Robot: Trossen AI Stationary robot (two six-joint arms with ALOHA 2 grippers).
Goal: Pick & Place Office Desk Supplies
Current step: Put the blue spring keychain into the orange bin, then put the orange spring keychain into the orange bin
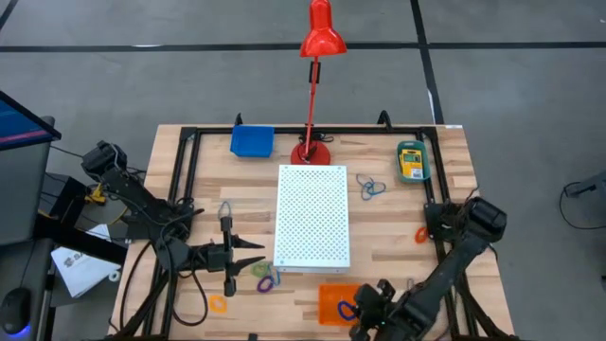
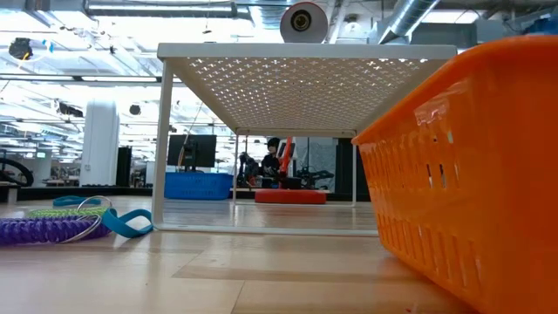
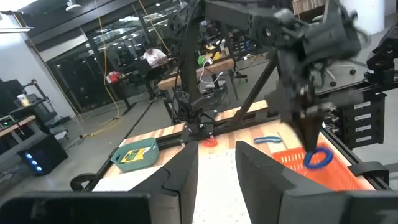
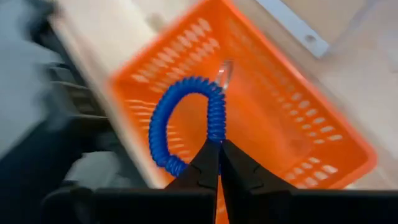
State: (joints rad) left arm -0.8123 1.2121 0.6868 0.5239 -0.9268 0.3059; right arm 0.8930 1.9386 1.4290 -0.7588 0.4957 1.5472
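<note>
The wooden surface (image 1: 398, 189) carries a white perforated board (image 1: 312, 216) at its middle, with a red lamp (image 1: 318, 57) standing just behind it. A blue tray (image 1: 252, 141) sits at the far left corner, and a teal tray (image 1: 411, 161) holding a yellow-and-green crayon box sits at the far right. An orange tray (image 1: 331, 301) lies at the near edge, in front of the board.

The right gripper (image 4: 219, 163) hangs over the orange tray, clenched on a blue coil loop (image 4: 186, 121) that dangles above the tray's floor. The left gripper (image 1: 260, 254) is held high on the left side, pointing at the board, with its fingers (image 3: 186, 177) a little apart and nothing between them.

Purple, green and blue loops (image 1: 266, 276) lie bunched just left of the board's near corner. More blue loops (image 1: 370, 187) lie between the board and the teal tray. An orange clip (image 1: 420, 234) lies near the right edge, another (image 1: 218, 304) near the front left.
</note>
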